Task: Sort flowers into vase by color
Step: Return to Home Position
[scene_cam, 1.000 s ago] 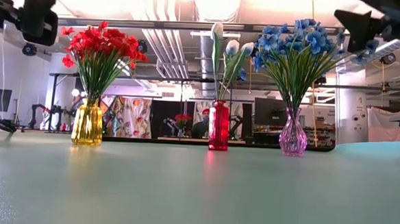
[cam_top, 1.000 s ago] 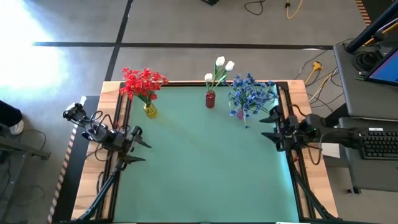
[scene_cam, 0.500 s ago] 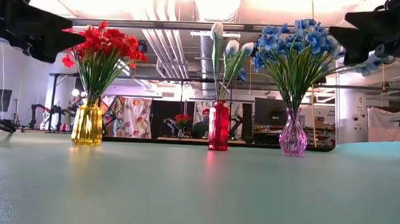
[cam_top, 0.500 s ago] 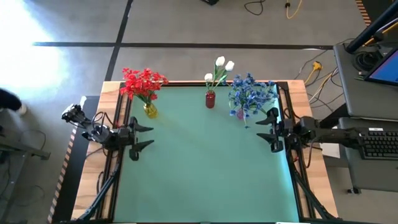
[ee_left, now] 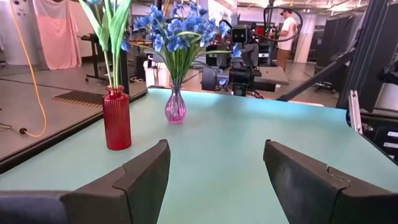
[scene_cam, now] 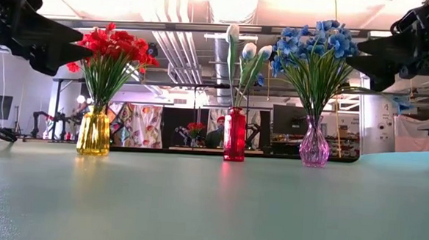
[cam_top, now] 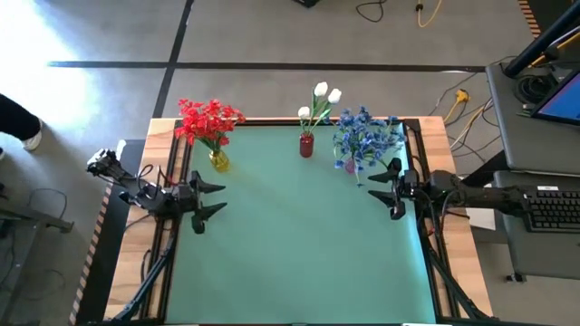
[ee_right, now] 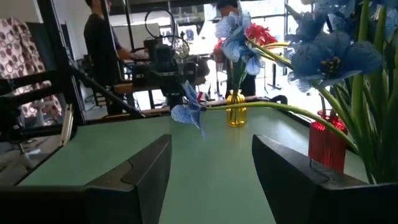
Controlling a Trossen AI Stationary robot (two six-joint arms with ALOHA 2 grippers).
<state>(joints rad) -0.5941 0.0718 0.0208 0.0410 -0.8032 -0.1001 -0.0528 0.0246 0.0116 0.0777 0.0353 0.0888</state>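
Left gripper (cam_top: 217, 198) swung inward (flowers (cam_top: 208, 120) stand upright).

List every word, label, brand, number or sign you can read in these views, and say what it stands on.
There is no readable text in any view.
The yellow vase, red vase and pink vase show no labels.
The laptop screen and keyboard are too small to read.
The left tool and right tool have plain dark fingers with no markings visible.
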